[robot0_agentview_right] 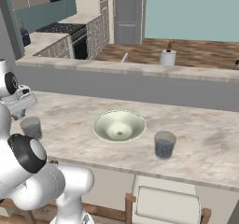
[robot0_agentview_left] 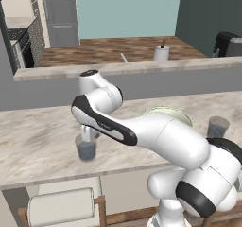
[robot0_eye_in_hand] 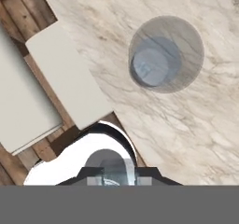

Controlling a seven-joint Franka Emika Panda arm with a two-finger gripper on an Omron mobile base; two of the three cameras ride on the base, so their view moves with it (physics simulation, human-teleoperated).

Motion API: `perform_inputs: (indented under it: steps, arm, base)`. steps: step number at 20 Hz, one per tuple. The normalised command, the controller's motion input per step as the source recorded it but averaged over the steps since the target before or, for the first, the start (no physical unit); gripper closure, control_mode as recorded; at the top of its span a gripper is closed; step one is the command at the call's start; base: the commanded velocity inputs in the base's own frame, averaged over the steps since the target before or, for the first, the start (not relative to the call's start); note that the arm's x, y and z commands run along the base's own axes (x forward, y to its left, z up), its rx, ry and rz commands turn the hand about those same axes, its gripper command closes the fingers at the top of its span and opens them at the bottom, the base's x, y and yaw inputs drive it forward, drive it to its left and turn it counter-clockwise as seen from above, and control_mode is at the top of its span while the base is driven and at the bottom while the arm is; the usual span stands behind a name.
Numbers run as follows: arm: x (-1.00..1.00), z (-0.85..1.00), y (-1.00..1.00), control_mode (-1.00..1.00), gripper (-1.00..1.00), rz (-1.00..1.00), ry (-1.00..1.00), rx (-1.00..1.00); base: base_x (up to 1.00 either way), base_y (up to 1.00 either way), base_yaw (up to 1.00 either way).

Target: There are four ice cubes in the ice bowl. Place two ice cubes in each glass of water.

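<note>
Gripper (robot0_agentview_left: 87, 135) hovers over left glass of water (robot0_agentview_left: 86, 150) on worktop (robot0_agentview_left: 38, 145), jaws narrow, apparently pinching a tiny ice cube (robot0_eye_in_hand: 112, 171) (slippery, light; pinch opposite flat faces, gently).

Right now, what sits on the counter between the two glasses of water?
The ice bowl, seen in the right base view: left glass on one side, right glass on the other, marble counter around it.
</note>
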Motion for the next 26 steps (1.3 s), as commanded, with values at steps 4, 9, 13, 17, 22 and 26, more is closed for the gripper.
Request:
perform_inputs:
  steps: [4,9,13,17,22,26]
  arm:
    - [0.00,-0.10,0.01,-1.00,1.00,0.00,-0.16,0.09]
    - [0.00,-0.12,0.00,-1.00,1.00,0.01,-0.14,0.14]
    - [0.11,-0.03,0.00,-1.00,1.00,0.02,-0.08,0.14]
    - [0.17,0.00,0.00,-1.00,1.00,0.01,0.00,0.05]
    - [0.23,-0.01,0.00,-1.00,1.00,0.00,0.09,0.00]
    - [0.20,-0.09,0.03,-1.00,1.00,0.00,0.06,0.00]
  base:
    - [0.00,0.00,0.00]
    - [0.00,0.00,0.00]
    - [0.00,0.00,0.00]
    - [0.00,0.00,0.00]
    - [0.00,0.00,0.00]
    - [0.00,0.00,0.00]
